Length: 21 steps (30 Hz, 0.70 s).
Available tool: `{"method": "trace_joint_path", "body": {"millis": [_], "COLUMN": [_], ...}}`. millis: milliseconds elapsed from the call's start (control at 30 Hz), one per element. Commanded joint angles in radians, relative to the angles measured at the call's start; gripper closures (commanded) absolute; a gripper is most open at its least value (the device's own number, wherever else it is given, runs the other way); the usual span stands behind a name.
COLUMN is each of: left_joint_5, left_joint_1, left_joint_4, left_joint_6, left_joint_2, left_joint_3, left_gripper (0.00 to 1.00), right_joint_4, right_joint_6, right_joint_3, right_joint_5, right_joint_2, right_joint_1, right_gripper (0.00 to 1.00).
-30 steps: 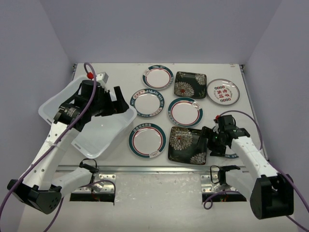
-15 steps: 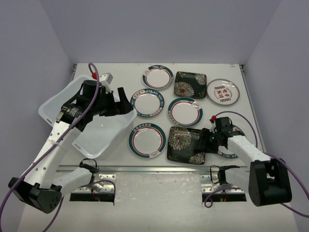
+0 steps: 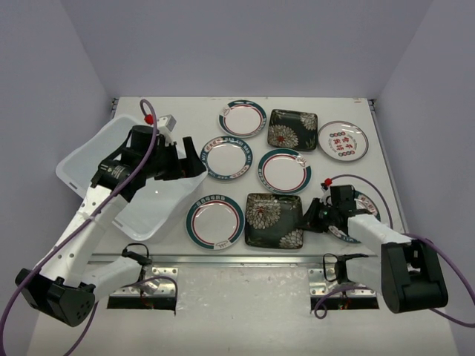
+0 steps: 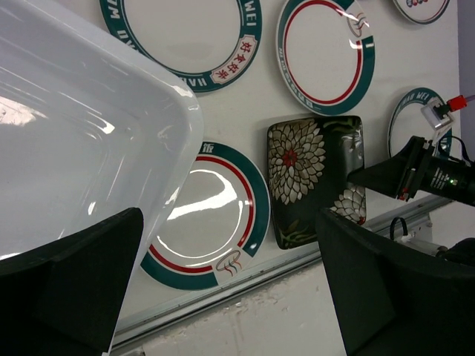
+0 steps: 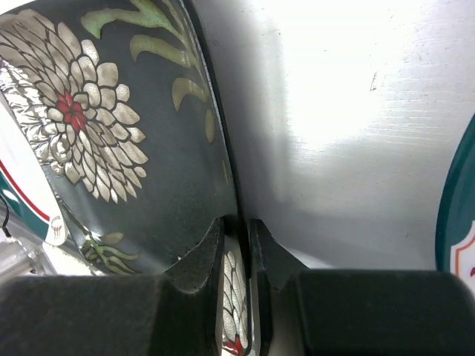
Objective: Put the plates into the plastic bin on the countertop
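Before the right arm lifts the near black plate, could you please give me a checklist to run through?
1. Grip: right gripper shut on the edge of the square black plate: ok.
2. Plate clear of the neighbouring round plate: edges very close, cannot tell.
3. Room in the plastic bin: no plates seen inside, ok.
4. Bin steadied: left gripper open at its rim, contact unclear, cannot tell.
5. Low path to the bin: the round plate lies between, not ok; lift over it.

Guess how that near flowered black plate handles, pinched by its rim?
The black plate looks rigid and glossy, so it probably won't flex but may slip in the right hand. Gripped at one edge only, it will likely droop or pivot.
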Motion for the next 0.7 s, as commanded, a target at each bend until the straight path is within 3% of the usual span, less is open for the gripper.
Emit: {"method": "trace_joint_path", "body": {"millis": [0, 333, 667], "left_joint_5": [0.031, 0.236, 0.349], "left_joint_1": [-0.008, -0.008, -0.01], "left_joint_4": [0.052, 0.116, 0.167], "left_joint_6": [-0.011, -0.035, -0.063], "left_joint_2": [-0.021, 0.039, 0.109], "left_joint_3": [-0.017, -0.009, -0.013], "left_gripper": [0.0, 0.0, 0.0], "right_joint_4": [0.04, 0.066, 0.075], "right_joint_6": [0.047, 0.141, 0.249], "right_joint_3": [0.0, 0.09, 0.148], "right_joint_5": [0.024, -0.284, -0.396], "right_joint_2": [-0.084, -0.173, -0.239], "right_joint_1": [-0.005, -0.128, -0.197], "right_gripper": [1.0, 1.0, 1.0]}}
